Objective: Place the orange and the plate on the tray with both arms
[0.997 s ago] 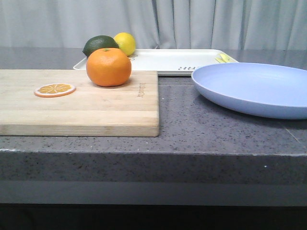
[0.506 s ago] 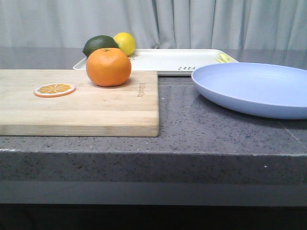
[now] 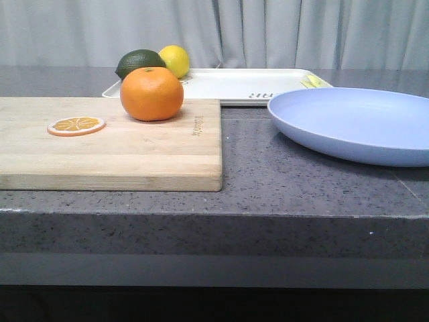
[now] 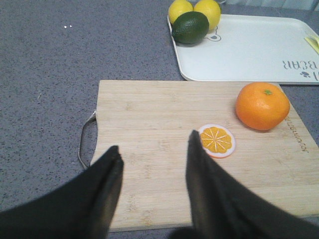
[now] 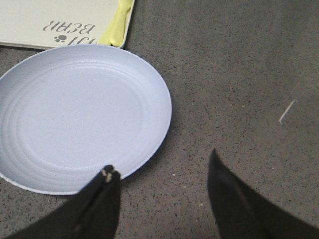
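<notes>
The orange (image 3: 151, 93) (image 4: 262, 105) rests on the far right part of a wooden cutting board (image 3: 110, 144). On the counter to the right lies the pale lavender plate (image 3: 355, 123) (image 5: 79, 115). Behind both sits the white tray (image 3: 234, 84) (image 4: 244, 50) (image 5: 60, 22) with dark lettering. Neither arm shows in the front view. My left gripper (image 4: 153, 145) hangs open above the board, short of the orange, nothing between its fingers. My right gripper (image 5: 162, 162) is open over the plate's near rim and the bare counter beside it.
An orange slice (image 3: 76, 125) (image 4: 216, 140) lies on the board. A dark green fruit (image 3: 139, 62) (image 4: 190, 27) and lemons (image 3: 175, 60) (image 4: 207, 11) sit on the tray's far left corner. A yellow-green item (image 3: 315, 82) (image 5: 117, 25) lies on its right edge. The board has a metal handle (image 4: 84, 140).
</notes>
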Controlling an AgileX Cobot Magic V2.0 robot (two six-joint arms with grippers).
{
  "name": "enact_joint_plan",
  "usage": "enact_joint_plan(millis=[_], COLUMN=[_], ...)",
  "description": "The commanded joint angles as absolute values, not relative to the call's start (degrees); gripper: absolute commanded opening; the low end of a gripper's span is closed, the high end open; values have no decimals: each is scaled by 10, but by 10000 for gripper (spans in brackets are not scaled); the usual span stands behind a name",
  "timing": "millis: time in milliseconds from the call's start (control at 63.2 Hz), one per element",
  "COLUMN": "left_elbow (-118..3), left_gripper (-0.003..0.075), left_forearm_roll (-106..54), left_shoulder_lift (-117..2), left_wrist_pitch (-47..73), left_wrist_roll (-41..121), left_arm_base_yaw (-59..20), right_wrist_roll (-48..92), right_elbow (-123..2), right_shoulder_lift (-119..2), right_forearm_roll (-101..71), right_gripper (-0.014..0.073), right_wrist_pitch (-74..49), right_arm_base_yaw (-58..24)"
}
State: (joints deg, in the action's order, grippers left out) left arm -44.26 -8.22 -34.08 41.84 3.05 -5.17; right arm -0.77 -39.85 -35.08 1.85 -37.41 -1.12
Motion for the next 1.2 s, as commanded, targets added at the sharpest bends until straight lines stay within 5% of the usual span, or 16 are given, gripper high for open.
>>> enact_joint_plan(millis=[0,79,554,1187], left_elbow=[-457,-457,-576,-859], left_gripper=[545,596,596,604], left_forearm_roll=[-92,-92,-50,62], left_shoulder_lift=[-358,-376,-632,-949], left_wrist_pitch=[371,356,295,398], left_wrist_roll=[39,44,46,28], left_arm_base_yaw=[-76,-114,-314,-350], right_wrist_roll=[-4,-4,-4,-4], right_elbow=[-413,-413,-413,-413], right_shoulder_lift=[-355,-355,-355,-355], right_forearm_roll=[18,18,18,18], right_gripper=[555,565,565,565], right_wrist_pitch=[-345,-352,-353,-363], right_arm_base_yaw=[-9,-9,-9,-9])
